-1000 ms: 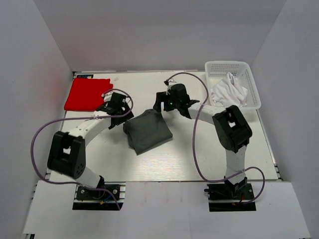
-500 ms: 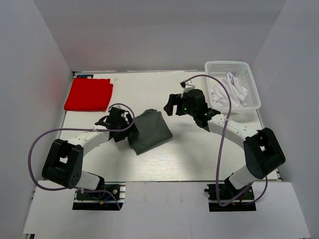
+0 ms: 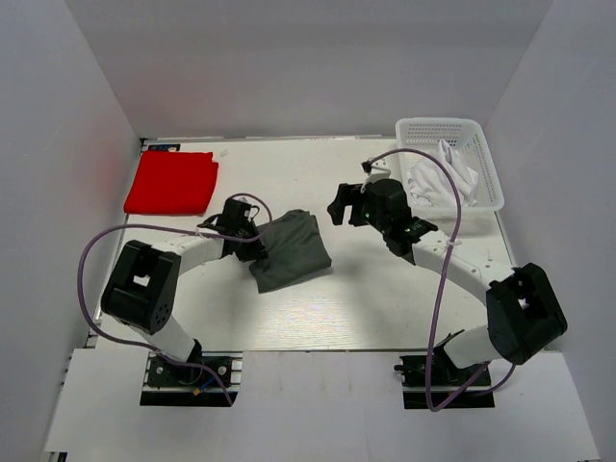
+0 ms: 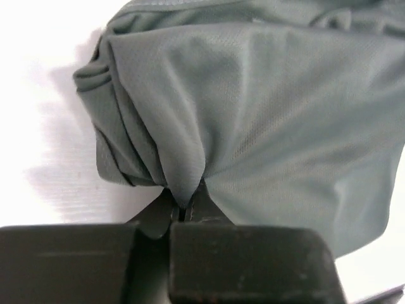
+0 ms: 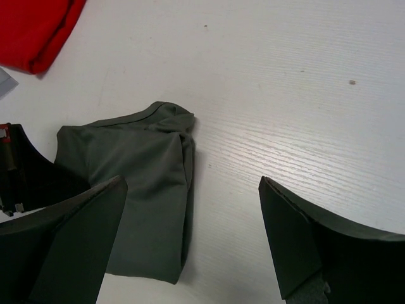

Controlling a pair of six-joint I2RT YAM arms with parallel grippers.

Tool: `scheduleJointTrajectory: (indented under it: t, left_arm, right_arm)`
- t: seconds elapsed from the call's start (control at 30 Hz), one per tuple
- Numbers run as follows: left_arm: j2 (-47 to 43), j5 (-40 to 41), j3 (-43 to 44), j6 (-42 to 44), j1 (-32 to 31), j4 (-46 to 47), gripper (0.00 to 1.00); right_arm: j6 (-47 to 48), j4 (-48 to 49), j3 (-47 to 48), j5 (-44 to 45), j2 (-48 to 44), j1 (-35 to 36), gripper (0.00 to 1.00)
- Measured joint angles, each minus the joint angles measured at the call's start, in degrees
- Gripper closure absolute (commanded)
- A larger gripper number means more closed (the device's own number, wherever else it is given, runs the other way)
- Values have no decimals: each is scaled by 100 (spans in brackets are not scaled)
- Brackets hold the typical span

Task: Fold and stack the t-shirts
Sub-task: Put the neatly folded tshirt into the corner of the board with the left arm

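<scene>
White table (image 3: 385,308); left fingers (image 4: 243,259) tight on half-hidden grey t-shirt (image 4: 285,114), right fingers (image 5: 79,225) wide.

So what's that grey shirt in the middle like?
The dark grey t-shirt looks like soft, finely knit cloth. It is folded into a rumpled bundle, with layered edges showing at one end. It lies near the middle of the white table. The left gripper is shut on its left edge, pinching up a small fold of cloth.
</scene>
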State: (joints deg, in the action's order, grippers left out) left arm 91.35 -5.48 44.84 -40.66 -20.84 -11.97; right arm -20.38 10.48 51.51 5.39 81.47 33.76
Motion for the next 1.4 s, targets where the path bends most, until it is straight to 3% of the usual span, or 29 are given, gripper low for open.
scheduleJointTrajectory:
  t: [0.23,0.5,0.67,0.8,1.07,1.4]
  left_arm:
    - [647,994,1733,809,-24,-1399,100]
    - [673,1714,3005,2321,92,-1832,100]
    - [1023,2951,3998,2997,103,-2330,100]
    - [1180,3670,4155,3554,195,-2350,100]
    - [1187,3853,4109,4835,595,-1897,100]
    - [1196,3289,4391,6074,1172,-1698,100]
  right_arm:
    - [70,46,-195,205,-79,-42,10]
    - [308,173,-267,389,-179,-76,10]
    - [417,173,-267,503,-190,-98,10]
    - [518,170,-267,595,-195,-107,10]
    - [649,164,-264,745,-195,-109,10]
    - [717,136,-249,820,-184,-114,10]
